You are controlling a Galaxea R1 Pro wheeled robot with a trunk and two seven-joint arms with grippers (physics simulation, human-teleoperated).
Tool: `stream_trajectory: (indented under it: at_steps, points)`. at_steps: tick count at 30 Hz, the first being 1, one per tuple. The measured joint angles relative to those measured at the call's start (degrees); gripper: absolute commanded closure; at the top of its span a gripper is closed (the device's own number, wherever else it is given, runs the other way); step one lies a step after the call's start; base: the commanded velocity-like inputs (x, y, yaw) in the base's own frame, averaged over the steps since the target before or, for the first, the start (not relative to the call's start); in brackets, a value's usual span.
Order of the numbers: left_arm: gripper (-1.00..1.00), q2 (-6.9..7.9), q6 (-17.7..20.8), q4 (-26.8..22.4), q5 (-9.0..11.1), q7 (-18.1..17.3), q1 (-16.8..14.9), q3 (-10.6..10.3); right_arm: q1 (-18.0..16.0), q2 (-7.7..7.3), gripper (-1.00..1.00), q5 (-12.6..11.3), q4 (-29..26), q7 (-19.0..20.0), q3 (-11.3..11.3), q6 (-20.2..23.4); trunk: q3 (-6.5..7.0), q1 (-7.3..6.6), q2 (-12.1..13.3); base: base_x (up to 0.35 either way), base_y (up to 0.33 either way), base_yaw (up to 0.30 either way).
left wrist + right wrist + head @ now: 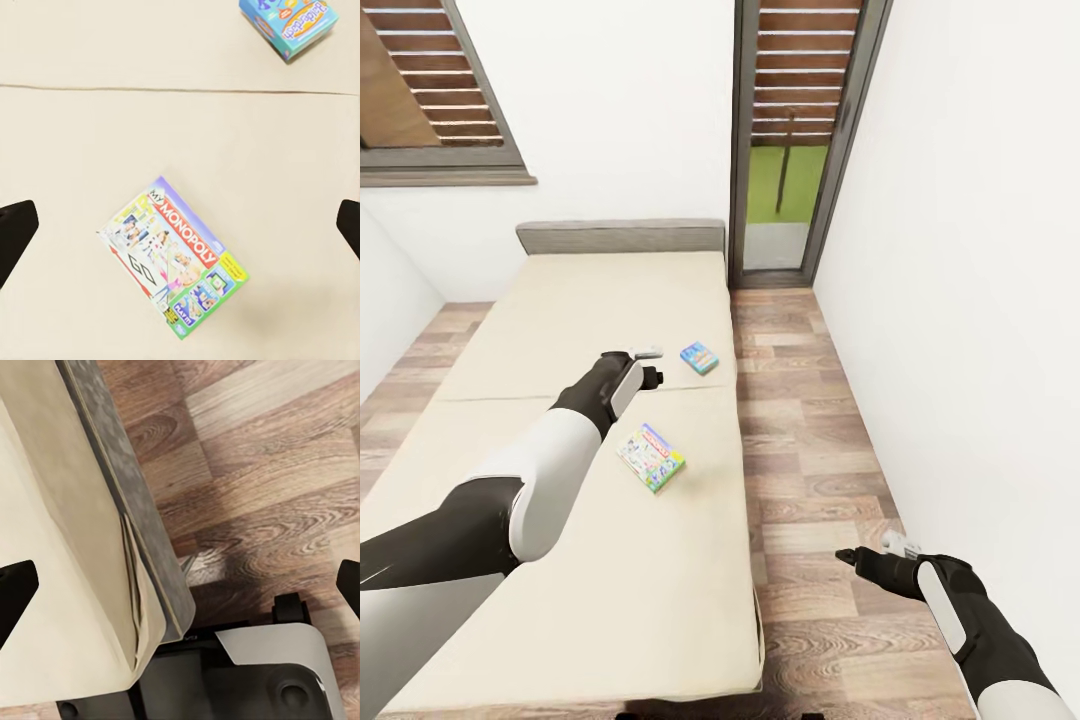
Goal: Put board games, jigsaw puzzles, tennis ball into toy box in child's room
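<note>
You're lining up the first pick: your wide-open left gripper (pixel 647 364) hovers above the Monopoly box (pixel 172 256); descend.

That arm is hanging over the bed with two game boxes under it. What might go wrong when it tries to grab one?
Two risks. The multicoloured Monopoly game box lies flat on the soft beige mattress, so the open left gripper may struggle to get its fingers under an edge. The small blue cartoon game box sits near the mattress's right edge; a nudge could push it onto the wood-plank floor.
</note>
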Motion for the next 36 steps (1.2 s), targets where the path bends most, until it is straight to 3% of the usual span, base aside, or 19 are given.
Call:
stream_trajectory:
  at_steps: [36]
  points:
    - [-1.00,-0.10,-0.3,-0.3,0.0,-0.5,0.1,-0.1,0.0,0.00,-1.00,0.2,0.0,0.0,0.1,-0.8,-3.38,0.00,0.0,0.000,0.000,0.000]
